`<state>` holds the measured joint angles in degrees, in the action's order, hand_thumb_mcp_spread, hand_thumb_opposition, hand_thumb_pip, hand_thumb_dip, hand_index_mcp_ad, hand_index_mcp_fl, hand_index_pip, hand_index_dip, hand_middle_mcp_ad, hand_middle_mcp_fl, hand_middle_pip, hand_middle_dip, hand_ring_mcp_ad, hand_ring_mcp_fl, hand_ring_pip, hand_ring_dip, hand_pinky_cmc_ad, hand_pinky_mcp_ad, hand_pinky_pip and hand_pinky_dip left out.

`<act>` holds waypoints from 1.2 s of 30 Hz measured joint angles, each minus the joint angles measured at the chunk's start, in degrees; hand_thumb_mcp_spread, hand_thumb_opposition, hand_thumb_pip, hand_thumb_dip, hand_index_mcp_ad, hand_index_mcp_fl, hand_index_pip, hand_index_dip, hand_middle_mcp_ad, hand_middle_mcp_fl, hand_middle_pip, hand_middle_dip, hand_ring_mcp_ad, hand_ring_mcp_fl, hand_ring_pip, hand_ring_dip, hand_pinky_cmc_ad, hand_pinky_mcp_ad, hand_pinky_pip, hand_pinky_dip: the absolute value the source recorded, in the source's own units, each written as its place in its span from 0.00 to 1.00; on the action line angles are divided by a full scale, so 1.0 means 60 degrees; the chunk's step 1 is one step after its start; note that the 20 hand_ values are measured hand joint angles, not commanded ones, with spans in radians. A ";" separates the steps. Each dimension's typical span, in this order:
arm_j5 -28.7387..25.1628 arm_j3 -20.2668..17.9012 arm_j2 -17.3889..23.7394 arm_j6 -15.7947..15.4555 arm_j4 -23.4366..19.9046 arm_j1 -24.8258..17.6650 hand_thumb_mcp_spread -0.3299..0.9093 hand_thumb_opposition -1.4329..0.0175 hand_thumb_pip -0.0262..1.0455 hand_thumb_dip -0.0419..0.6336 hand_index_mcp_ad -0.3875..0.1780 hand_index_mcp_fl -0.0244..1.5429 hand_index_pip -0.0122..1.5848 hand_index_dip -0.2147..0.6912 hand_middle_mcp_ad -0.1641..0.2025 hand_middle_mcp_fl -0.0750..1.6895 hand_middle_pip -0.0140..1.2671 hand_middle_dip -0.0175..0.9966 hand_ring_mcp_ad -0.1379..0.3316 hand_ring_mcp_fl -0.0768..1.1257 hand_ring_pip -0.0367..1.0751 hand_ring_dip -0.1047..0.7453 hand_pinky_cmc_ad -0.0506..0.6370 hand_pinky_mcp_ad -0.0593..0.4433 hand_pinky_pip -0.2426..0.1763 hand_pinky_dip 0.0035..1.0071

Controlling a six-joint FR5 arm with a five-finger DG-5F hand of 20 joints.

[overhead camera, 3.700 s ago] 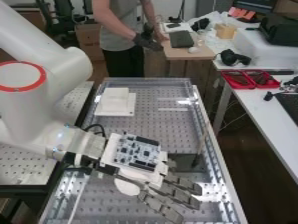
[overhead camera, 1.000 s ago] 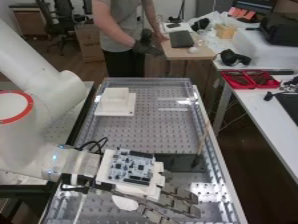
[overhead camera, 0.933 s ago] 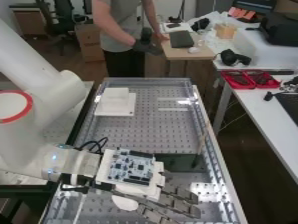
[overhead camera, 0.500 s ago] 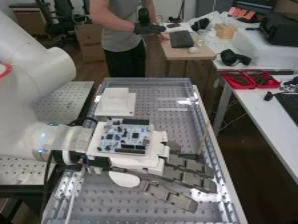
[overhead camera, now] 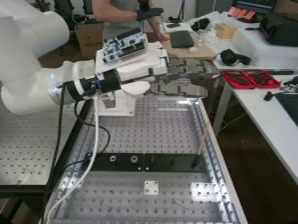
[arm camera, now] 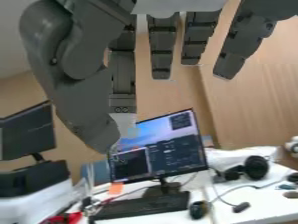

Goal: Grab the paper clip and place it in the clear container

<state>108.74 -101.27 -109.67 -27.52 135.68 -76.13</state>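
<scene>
Hand [overhead camera: 186, 67], fingers straight and open, hangs at the bench's [overhead camera: 156, 132] far end; what may be the clip [overhead camera: 178, 204] lies well apart, near end, so coming reach likely goes nearward and down.

My arm [overhead camera: 30, 42] comes in from the high view's left, bent, with my wrist [overhead camera: 72, 87] turned so that my hand [overhead camera: 145, 67] is raised over the far end of the worktop [overhead camera: 166, 125]. Its back tilts upward. My fingers [overhead camera: 189, 67] are straight and slightly spread, pointing across the far right corner, their tips touching nothing. In the wrist view my thumb [arm camera: 73, 70] hangs close to the camera, apart from the fingertips.
</scene>
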 joint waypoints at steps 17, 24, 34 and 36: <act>-0.0477 -0.0919 0.0537 0.0002 -0.0503 -0.2513 0.63 0.35 0.64 0.45 0.42 0.35 0.95 0.35 0.63 0.16 0.11 0.19 0.51 0.10 0.12 0.23 0.62 0.62 0.70 0.19; -0.1363 -0.0788 0.0034 -0.0011 -0.0322 -0.3246 0.63 0.35 0.64 0.46 0.42 0.35 0.95 0.35 0.63 0.16 0.11 0.19 0.51 0.10 0.12 0.23 0.62 0.61 0.70 0.19; -0.2647 0.0036 -0.1200 0.0254 0.0369 -0.3690 0.62 0.35 0.64 0.46 0.42 0.35 0.95 0.35 0.63 0.16 0.11 0.19 0.51 0.10 0.12 0.23 0.62 0.62 0.70 0.19; -0.2896 0.0150 -0.1376 0.0392 0.0470 -0.3737 0.63 0.35 0.64 0.46 0.42 0.35 0.95 0.35 0.63 0.16 0.11 0.19 0.51 0.10 0.12 0.23 0.62 0.62 0.70 0.19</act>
<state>91.36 -100.37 -117.92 -25.17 138.50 -98.55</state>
